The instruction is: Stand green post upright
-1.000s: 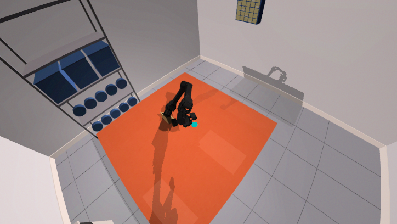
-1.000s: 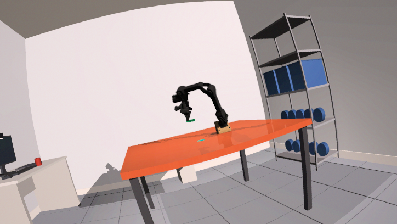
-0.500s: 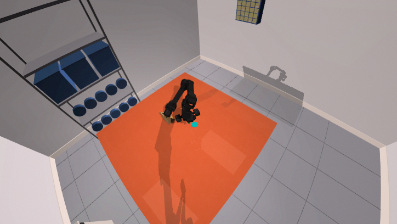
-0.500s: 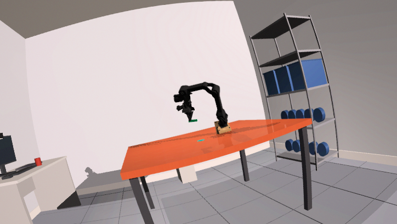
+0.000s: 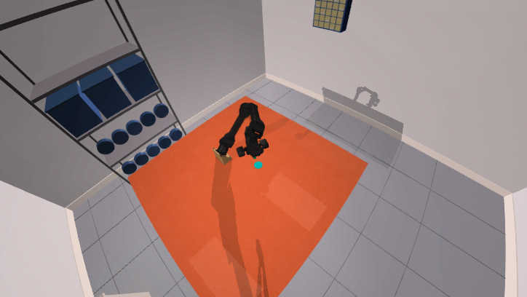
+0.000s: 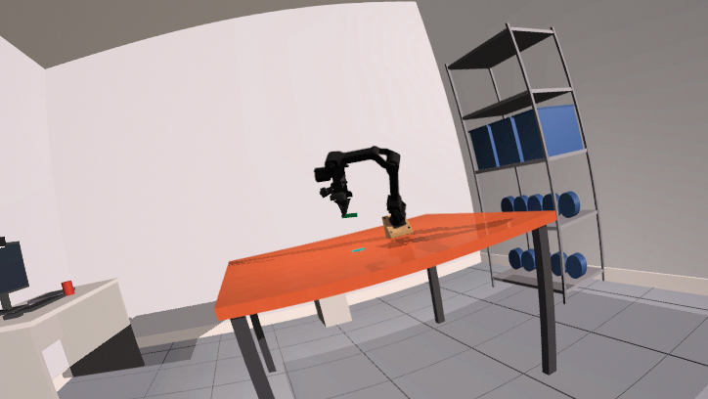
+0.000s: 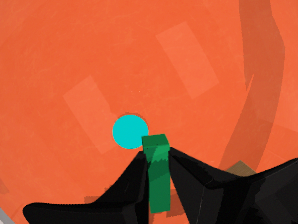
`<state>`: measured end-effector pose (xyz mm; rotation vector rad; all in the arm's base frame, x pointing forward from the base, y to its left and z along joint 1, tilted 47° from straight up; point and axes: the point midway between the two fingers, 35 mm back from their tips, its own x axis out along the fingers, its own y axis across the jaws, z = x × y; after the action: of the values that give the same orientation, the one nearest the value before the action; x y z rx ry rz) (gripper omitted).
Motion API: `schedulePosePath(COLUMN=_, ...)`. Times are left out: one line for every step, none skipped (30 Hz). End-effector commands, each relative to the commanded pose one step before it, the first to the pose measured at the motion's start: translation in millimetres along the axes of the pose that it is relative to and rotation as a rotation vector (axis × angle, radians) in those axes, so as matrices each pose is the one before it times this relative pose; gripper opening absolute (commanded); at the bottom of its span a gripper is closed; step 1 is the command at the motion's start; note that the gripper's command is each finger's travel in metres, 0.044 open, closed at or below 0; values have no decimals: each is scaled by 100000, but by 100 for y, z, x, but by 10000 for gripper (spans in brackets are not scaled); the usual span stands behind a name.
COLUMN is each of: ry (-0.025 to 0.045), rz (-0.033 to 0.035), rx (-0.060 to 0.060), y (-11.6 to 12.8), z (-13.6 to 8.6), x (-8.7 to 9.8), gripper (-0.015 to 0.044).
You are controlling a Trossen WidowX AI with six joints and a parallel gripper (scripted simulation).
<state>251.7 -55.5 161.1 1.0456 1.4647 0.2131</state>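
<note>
The green post (image 6: 350, 214) (image 7: 159, 180) (image 5: 254, 157) is held near one end, high above the table, lying about level in the exterior view. My gripper (image 6: 342, 214) (image 7: 156, 155) is shut on it and points down. The post runs from the fingertips toward the arm's base side. The cyan circle (image 5: 258, 164) (image 6: 358, 249) (image 7: 130, 132) lies flat on the orange table with nothing on it. In the wrist view it shows just up and left of the post's near end. In the top view most of the post is hidden under the gripper.
The orange table (image 5: 177, 191) (image 6: 296, 277) carries the arm's wooden base (image 5: 223, 157) (image 6: 397, 228), behind the circle in the exterior view. Dark arm shadows and pale light patches lie on the table. A shelf rack (image 6: 530, 160) with blue bins stands beyond the table, and a desk (image 6: 94, 317) stands apart.
</note>
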Motion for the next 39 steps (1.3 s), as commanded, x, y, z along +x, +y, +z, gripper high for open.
schedulePosePath(ry=556, rz=1099, rx=941, y=700, z=-973, x=228, gripper=23)
schedulePosePath(ry=15, rz=126, rx=19, y=187, z=-222, x=30, gripper=23)
schedulePosePath(ry=17, rz=127, rx=18, y=184, z=-223, x=31, gripper=23)
schedulePosePath(ry=19, rz=129, rx=18, y=181, z=-224, x=31, gripper=23)
schedulePosePath(ry=21, rz=130, rx=18, y=178, z=-226, x=32, gripper=23)
schedulePosePath(ry=23, rz=132, rx=17, y=176, z=-227, x=33, gripper=23)
schedulePosePath(ry=26, rz=133, rx=17, y=173, z=-228, x=34, gripper=23)
schedulePosePath(ry=28, rz=135, rx=17, y=170, z=-229, x=34, gripper=23)
schedulePosePath(ry=30, rz=136, rx=17, y=167, z=-231, x=35, gripper=23)
schedulePosePath(ry=26, rz=114, rx=14, y=137, z=-192, x=30, gripper=23)
schedulePosePath(ry=17, rz=69, rx=8, y=81, z=-116, x=18, gripper=23)
schedulePosePath(ry=6, rz=23, rx=3, y=27, z=-39, x=6, gripper=23)
schedulePosePath(ry=-6, rz=-50, rx=-7, y=-2, z=-5, x=6, gripper=23)
schedulePosePath(ry=-18, rz=-149, rx=-20, y=-7, z=-14, x=17, gripper=23)
schedulePosePath(ry=-31, rz=-249, rx=-33, y=-11, z=-23, x=28, gripper=23)
schedulePosePath(ry=-45, rz=-348, rx=-45, y=-16, z=-32, x=39, gripper=23)
schedulePosePath(ry=-60, rz=-446, rx=-58, y=-21, z=-40, x=50, gripper=23)
schedulePosePath(ry=-78, rz=-542, rx=-71, y=-25, z=-49, x=60, gripper=23)
schedulePosePath(ry=-90, rz=-591, rx=-77, y=-27, z=-53, x=65, gripper=23)
schedulePosePath(ry=-96, rz=-591, rx=-77, y=-27, z=-52, x=65, gripper=23)
schedulePosePath(ry=-102, rz=-589, rx=-77, y=-27, z=-52, x=65, gripper=23)
schedulePosePath(ry=-108, rz=-587, rx=-77, y=-27, z=-51, x=64, gripper=23)
schedulePosePath(ry=-113, rz=-585, rx=-76, y=-27, z=-50, x=64, gripper=23)
schedulePosePath(ry=-119, rz=-583, rx=-76, y=-26, z=-50, x=63, gripper=23)
schedulePosePath(ry=-125, rz=-581, rx=-75, y=-26, z=-49, x=63, gripper=23)
schedulePosePath(ry=-130, rz=-579, rx=-75, y=-26, z=-49, x=62, gripper=23)
schedulePosePath(ry=-136, rz=-576, rx=-75, y=-26, z=-48, x=61, gripper=23)
schedulePosePath(ry=-142, rz=-574, rx=-74, y=-26, z=-47, x=61, gripper=23)
schedulePosePath(ry=-147, rz=-572, rx=-74, y=-25, z=-47, x=60, gripper=23)
schedulePosePath(ry=-153, rz=-569, rx=-73, y=-25, z=-46, x=60, gripper=23)
schedulePosePath(ry=-158, rz=-567, rx=-73, y=-25, z=-46, x=59, gripper=23)
schedulePosePath(ry=-164, rz=-564, rx=-72, y=-25, z=-45, x=59, gripper=23)
schedulePosePath(ry=-169, rz=-562, rx=-72, y=-25, z=-44, x=58, gripper=23)
schedulePosePath(ry=-175, rz=-559, rx=-71, y=-24, z=-44, x=58, gripper=23)
schedulePosePath(ry=-180, rz=-557, rx=-70, y=-24, z=-43, x=57, gripper=23)
schedulePosePath(ry=-186, rz=-554, rx=-70, y=-24, z=-43, x=57, gripper=23)
schedulePosePath(ry=-191, rz=-551, rx=-69, y=-24, z=-42, x=56, gripper=23)
schedulePosePath(ry=-197, rz=-548, rx=-69, y=-24, z=-41, x=56, gripper=23)
schedulePosePath(ry=-202, rz=-546, rx=-68, y=-23, z=-41, x=55, gripper=23)
